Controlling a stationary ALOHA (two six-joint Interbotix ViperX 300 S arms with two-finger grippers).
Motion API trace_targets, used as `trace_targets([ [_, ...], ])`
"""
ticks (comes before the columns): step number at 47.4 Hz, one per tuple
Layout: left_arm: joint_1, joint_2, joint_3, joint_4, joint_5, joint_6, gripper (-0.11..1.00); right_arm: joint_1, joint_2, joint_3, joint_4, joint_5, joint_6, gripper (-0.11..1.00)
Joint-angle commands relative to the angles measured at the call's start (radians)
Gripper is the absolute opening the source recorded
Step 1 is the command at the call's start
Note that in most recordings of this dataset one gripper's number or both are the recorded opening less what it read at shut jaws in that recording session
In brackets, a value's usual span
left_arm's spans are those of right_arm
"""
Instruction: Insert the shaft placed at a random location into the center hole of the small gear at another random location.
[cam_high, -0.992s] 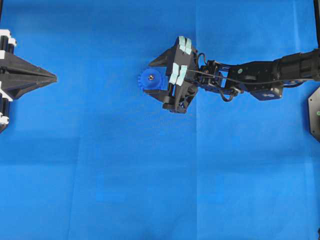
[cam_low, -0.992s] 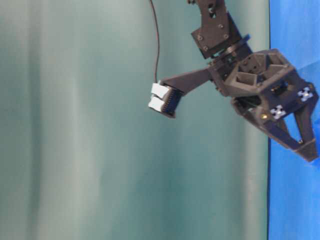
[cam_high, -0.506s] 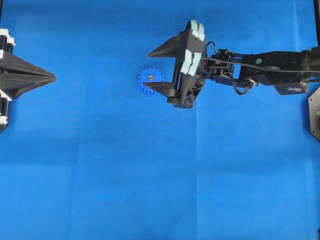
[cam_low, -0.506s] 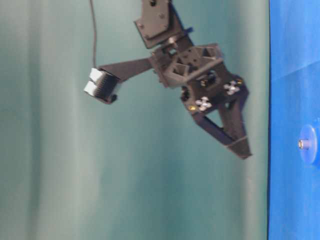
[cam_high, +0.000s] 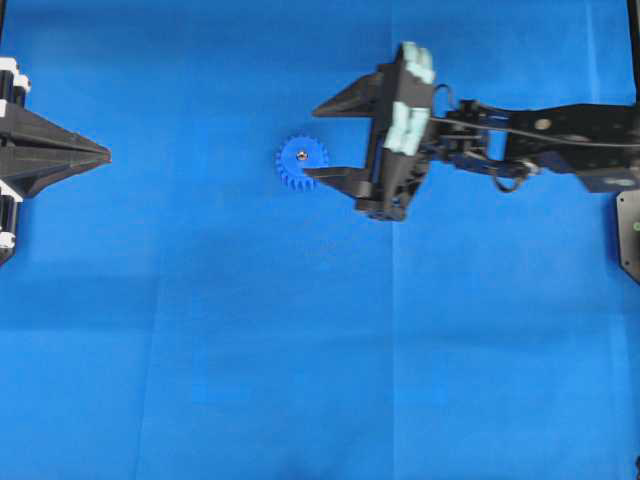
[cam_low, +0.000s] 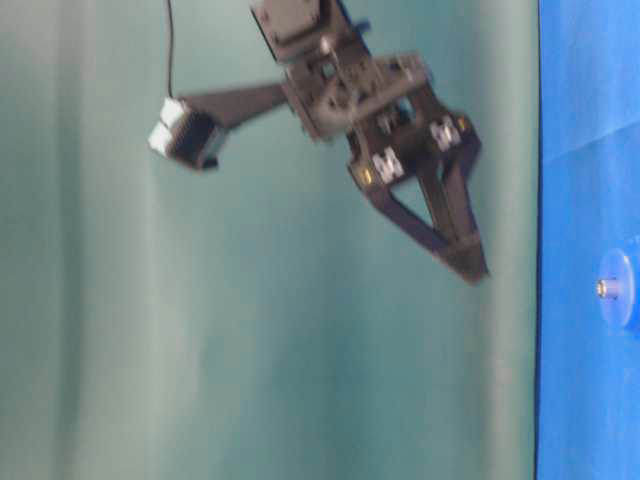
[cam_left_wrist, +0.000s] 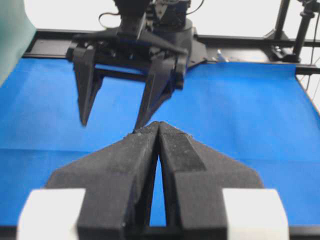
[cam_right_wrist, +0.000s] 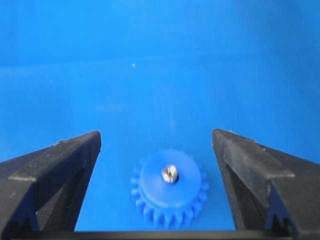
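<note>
Right wrist view: shaft (cam_right_wrist: 170, 174) stands upright in small gear (cam_right_wrist: 169, 188).

We see a bright blue plastic toothed gear (cam_right_wrist: 169, 188) lying flat on the blue cloth, teeth all round its rim and a raised round hub in the middle. A tiny shiny silver metal pin (cam_right_wrist: 170, 173) stands upright in the gear's center hole, its rounded top poking just above the hub.
</note>
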Motion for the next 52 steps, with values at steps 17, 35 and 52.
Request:
trace_targets([
  [17,0.002,0.005,-0.012,0.0,-0.005,0.0,0.0,0.025,-0.227,0.195,0.0,-0.009,0.002,0.78],
  [35,0.002,0.005,-0.012,0.002,-0.005,0.0,0.0,0.028,-0.261,0.227,0.002,-0.009,0.002,0.78],
  [52,0.002,0.005,-0.012,0.0,-0.005,0.0,0.0,0.028,-0.252,0.229,0.002,-0.005,0.002,0.78],
])
